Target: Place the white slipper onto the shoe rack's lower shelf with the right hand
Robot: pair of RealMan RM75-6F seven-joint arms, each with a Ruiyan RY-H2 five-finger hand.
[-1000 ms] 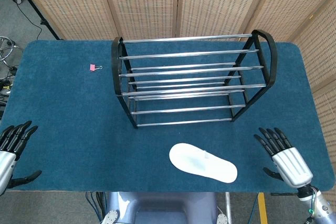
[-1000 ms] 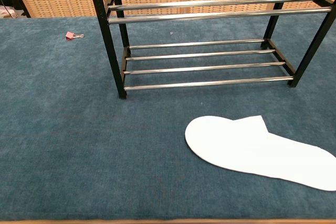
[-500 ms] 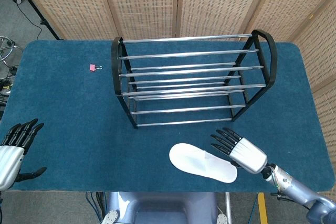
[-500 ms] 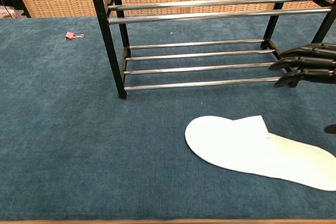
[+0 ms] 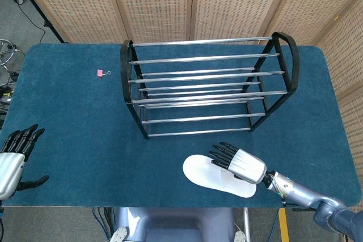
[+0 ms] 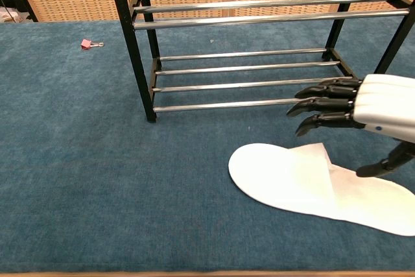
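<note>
Right hand (image 6: pixel 363 109), fingers spread, hovers over the white slipper (image 6: pixel 305 183), holding nothing.

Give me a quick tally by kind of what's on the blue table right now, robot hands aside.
White slipper: 1
Shoe rack: 1
Pink binder clip: 1
Total: 3

Head view looks steeply down on the whole table (image 5: pixel 68 111); chest view sits low and close; both share the rack (image 5: pixel 207 86) (image 6: pixel 246 63).
</note>
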